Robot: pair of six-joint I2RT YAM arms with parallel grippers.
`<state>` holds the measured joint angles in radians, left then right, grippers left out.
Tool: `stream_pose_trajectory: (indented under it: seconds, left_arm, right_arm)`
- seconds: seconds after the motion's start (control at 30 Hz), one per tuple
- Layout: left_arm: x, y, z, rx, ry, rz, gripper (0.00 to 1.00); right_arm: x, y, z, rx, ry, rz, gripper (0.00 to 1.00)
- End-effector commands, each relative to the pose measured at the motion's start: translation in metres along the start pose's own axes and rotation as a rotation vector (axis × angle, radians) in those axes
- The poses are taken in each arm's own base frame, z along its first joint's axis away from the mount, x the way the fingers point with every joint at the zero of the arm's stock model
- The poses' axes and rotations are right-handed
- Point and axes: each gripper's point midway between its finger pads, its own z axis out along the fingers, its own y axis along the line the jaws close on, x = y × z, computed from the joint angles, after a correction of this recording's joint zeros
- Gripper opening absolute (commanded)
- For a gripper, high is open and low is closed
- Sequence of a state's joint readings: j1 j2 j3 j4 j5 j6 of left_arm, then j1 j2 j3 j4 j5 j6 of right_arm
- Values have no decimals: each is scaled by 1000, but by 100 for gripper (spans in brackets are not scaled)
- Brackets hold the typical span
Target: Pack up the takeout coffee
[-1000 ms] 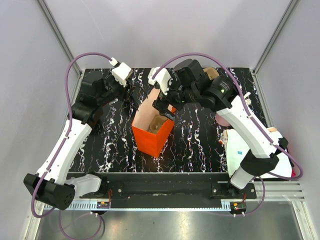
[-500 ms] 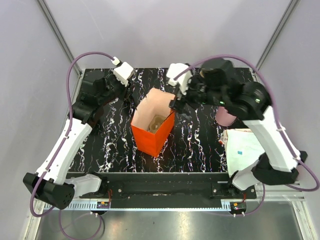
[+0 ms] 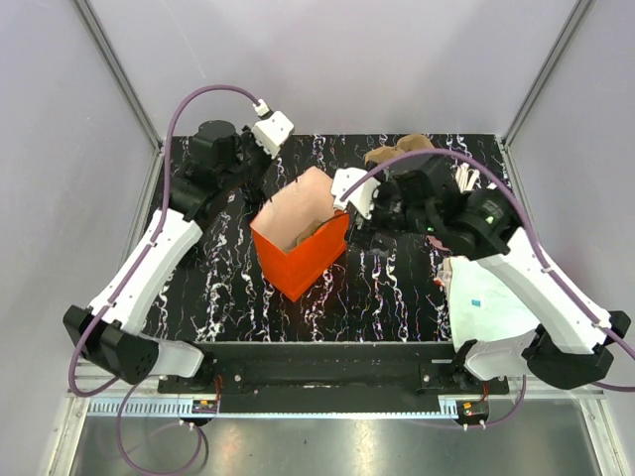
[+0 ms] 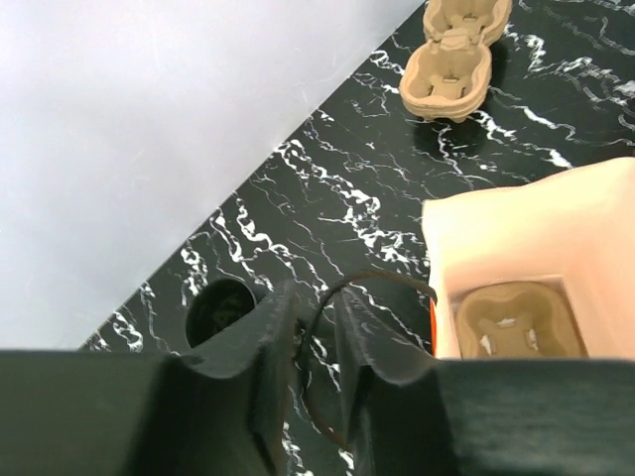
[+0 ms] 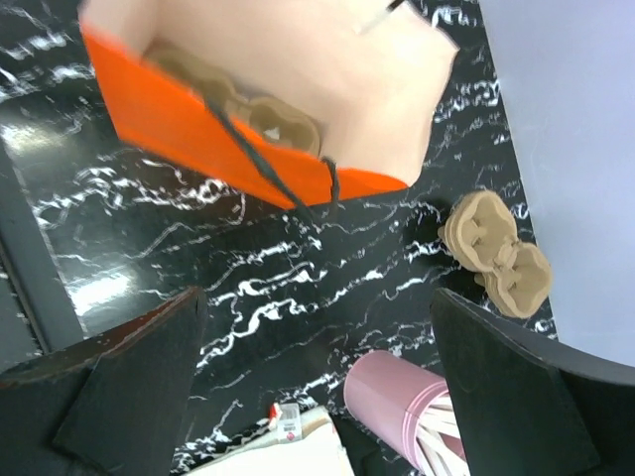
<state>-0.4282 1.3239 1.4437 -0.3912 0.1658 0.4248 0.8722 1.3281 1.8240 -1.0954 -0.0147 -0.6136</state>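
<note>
Last second: my right gripper [image 5: 316, 327] has backed out of the bag [image 3: 298, 260] mouth and now sits just off its right edge, fingers fully apart, nothing in them. Meanwhile my left gripper [image 4: 316, 302] came up toward the bag's back-left corner while narrowing. Its fingers are now nearly together with the handle [image 4: 382, 278] cord running between them. It looks like a pinch on the cord, but I can't confirm how firm. The bag has swung and slid slightly left since then, which fits me tugging the handle. My read: tray drop is done and I'm now steadying the bag for the cup. Containers: the bag is upright, mouth open, with one pulp tray [image 4: 516, 319] flat at the bottom and nothing standing in it that I can see. There's a second tray [image 4: 451, 55] out on the table [image 3: 397, 288] at the back, also empty. Right of the bag is the pink cup [image 5: 392, 392] with white sticks, not ours. As for the coffee [image 4: 220, 305], it's a dark round cup on the table just beside my left finger, outside the bag. Only the left wrist view shows it; from above my arm hides it. Not packed yet.
</note>
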Motion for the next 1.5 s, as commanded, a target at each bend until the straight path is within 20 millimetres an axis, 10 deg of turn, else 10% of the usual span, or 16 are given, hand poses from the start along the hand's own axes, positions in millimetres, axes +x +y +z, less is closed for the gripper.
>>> stream_pose_trajectory:
  seconds: [0.0, 0.57, 0.8, 0.9, 1.47]
  left_arm:
    - [-25, 21, 12, -67, -39, 53, 24]
    - [-29, 28, 35, -74, -24, 77, 23]
    - [-30, 35, 50, -92, -9, 98, 23]
    - [-34, 43, 60, -118, -16, 107, 23]
    - [-48, 104, 132, -373, -31, 124, 24]
  right_arm:
    - [-6, -28, 10, 139, -34, -60, 99]
    - [-43, -27, 58, 48, -135, -45, 78]
    - [-46, -29, 70, 35, -125, -47, 36]
    - [-48, -40, 72, 73, -121, -50, 19]
    - [-27, -177, 104, 351, -134, 25, 14]
